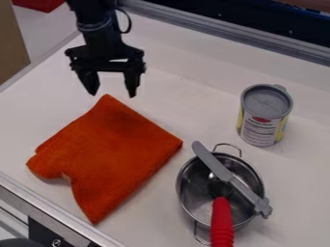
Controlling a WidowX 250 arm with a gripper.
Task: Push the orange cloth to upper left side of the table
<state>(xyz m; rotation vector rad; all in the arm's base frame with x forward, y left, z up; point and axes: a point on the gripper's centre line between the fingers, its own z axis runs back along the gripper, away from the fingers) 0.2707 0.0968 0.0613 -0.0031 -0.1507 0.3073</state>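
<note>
Nearest you, the red handle (pixel 222 224) juts from the pot (pixel 189 189). The cloth (pixel 113 154) lies near it, on the table's (pixel 180 62) lower left. Your claw (pixel 113 93) is wide and empty, by the cloth's far corner. You seem to be at the approach, push not yet begun. Next, likely press onto the cloth and slide it toward the upper left.

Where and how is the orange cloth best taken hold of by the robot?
Probably at the upper corner of the orange textured cloth, coming down from above. This corner narrows to a point and is the part nearest the black two-finger gripper, whose fingers are open wider than the tip. As the cloth lies low and flat, the gripper should likely close low to pinch it.
</note>
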